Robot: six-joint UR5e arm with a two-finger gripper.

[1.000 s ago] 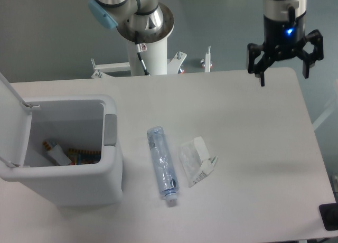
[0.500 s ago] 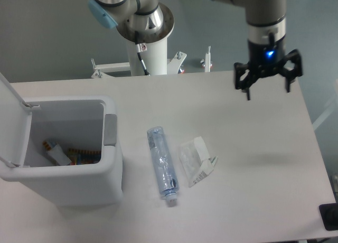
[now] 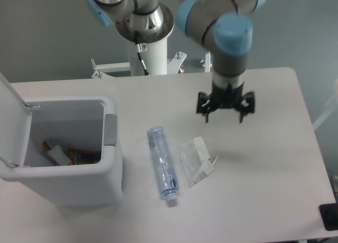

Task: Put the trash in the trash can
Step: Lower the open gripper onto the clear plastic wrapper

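The gripper [image 3: 225, 106] hangs above the table [image 3: 274, 164] with its black fingers [image 3: 203, 106] spread wide apart; it holds nothing and touches nothing. It points straight down, and a faint shadow lies on the tabletop below and to its right.

From the gripper, the wrapper [image 3: 196, 160] lies toward 7 o'clock, near but apart from it. The bottle [image 3: 162, 165] lies just beside the wrapper at the wrapper's 9 o'clock, a narrow strip of bare table between the two. The trash can [image 3: 63, 190] stands further toward 9 o'clock from the bottle, at the table's left edge, with a gap between its grey side panel [image 3: 110, 129] and the bottle.

The table's right edge runs well clear of the gripper at 3 o'clock, and the far edge lies behind it at 12 o'clock, near the arm's white base [image 3: 149, 53]. Bare tabletop stretches from 3 to 6 o'clock of the wrapper.

The bottle is clear with a bluish tint, flattened, lying lengthwise with its white cap [image 3: 170, 202] toward 6 o'clock. The wrapper is crumpled clear film with a white label at its lower right. The can's lid [image 3: 10, 113] stands open at the left, and some small litter [image 3: 63, 154] shows on its floor.
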